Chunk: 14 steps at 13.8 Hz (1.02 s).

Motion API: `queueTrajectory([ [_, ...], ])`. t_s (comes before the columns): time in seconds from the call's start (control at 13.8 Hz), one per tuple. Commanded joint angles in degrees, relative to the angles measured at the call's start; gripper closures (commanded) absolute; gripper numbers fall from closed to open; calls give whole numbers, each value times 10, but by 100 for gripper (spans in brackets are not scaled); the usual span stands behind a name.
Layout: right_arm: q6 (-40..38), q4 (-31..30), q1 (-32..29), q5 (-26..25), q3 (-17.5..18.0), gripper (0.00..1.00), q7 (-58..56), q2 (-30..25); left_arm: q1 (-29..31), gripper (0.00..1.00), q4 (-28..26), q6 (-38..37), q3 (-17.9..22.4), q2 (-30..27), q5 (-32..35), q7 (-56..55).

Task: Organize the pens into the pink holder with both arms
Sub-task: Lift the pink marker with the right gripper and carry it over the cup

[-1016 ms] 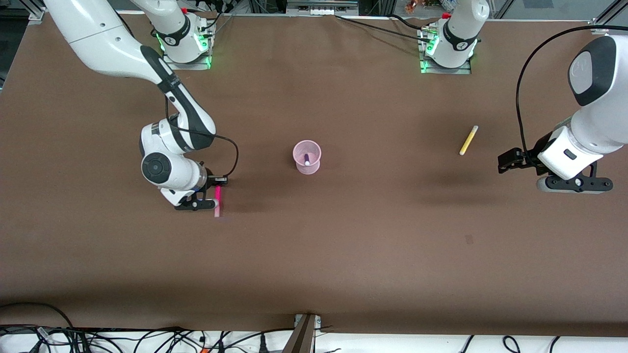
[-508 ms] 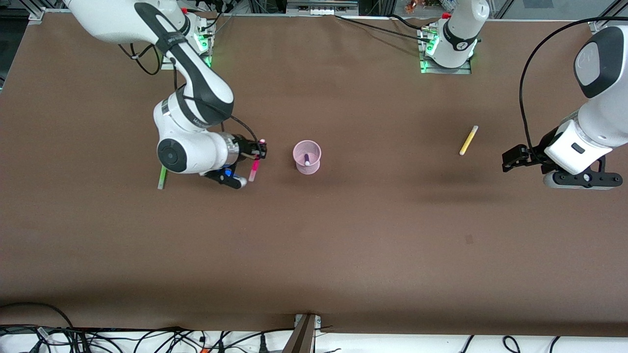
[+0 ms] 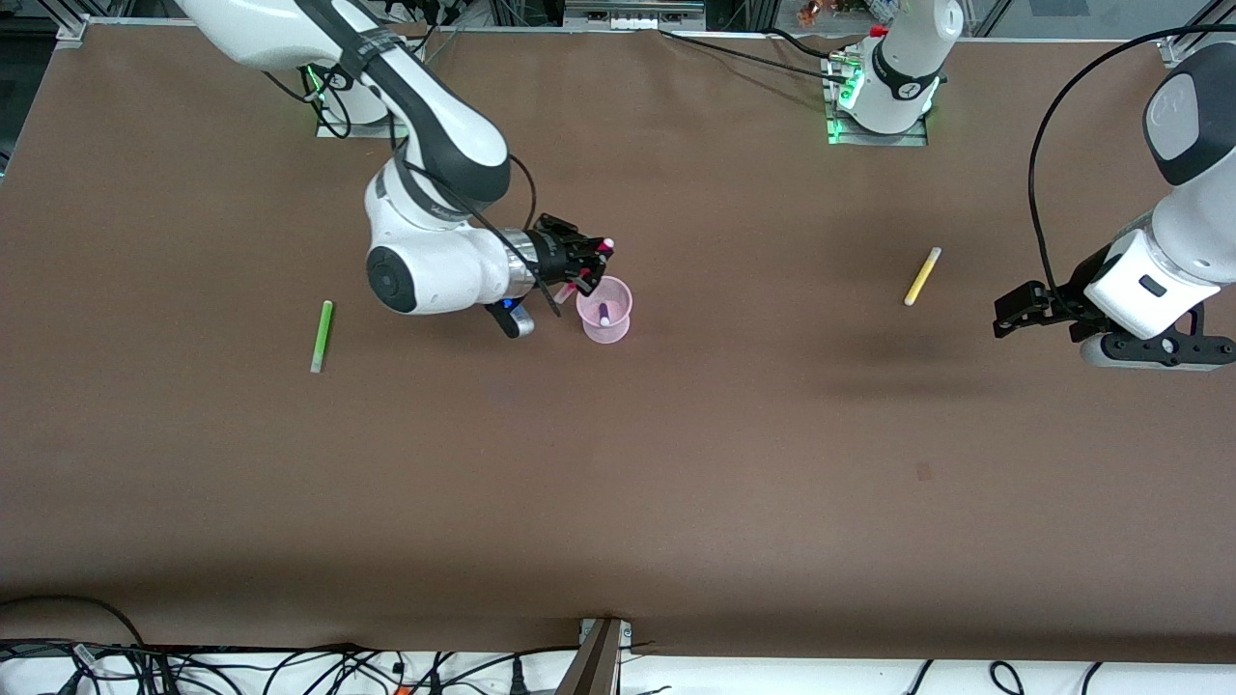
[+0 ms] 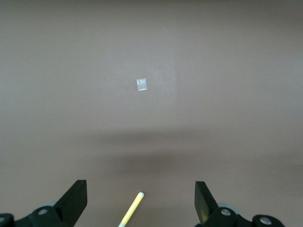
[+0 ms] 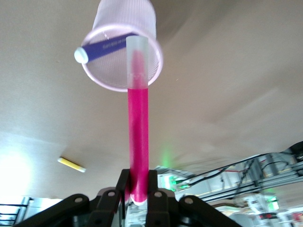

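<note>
One pen was already in place: the purple pen (image 3: 603,313) stood leaning inside the cup (image 3: 604,309), which sat near the middle of the table (image 3: 676,463).

A second was on its way. The right gripper (image 3: 583,263) hung just over the cup's rim on the side toward the right arm's end, its fingers pinched on the pink pen (image 5: 138,118). In the right wrist view that pen's pale tip lay across the cup's mouth, close to the purple pen but not yet down inside. It seemed the pen had still to be brought upright over the opening and let go.

Two pens remained untouched on the table. The green pen (image 3: 321,335) lay well apart from the cup, toward the right arm's end and slightly nearer the front camera. The yellow pen (image 3: 922,276) lay toward the left arm's end, a little farther from that camera than the cup.

The left gripper (image 3: 1025,311) waited in the air near the yellow pen, toward the table's end, its fingers spread wide and holding nothing. The left wrist view showed that pen's tip between the open fingers, lower down on the table.

By this reckoning one pen of four was done, one nearly so, and two were left, one likely for each arm.
</note>
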Motion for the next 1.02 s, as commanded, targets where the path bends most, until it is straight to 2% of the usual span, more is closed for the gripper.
queueTrajectory([
  [0.0,32,28,26,12,0,100,29,35,11,0,-5,0,-8,-8,-5,5],
  [0.36,62,32,42,14,-1,100,36,56,7,0,-6,0,-12,-1,-9,-18],
  [0.8,83,31,43,53,-3,100,50,82,6,0,-6,2,-12,4,-9,-18],
  [0.94,87,30,43,50,-3,100,48,84,5,0,-6,2,-12,4,-9,-20],
])
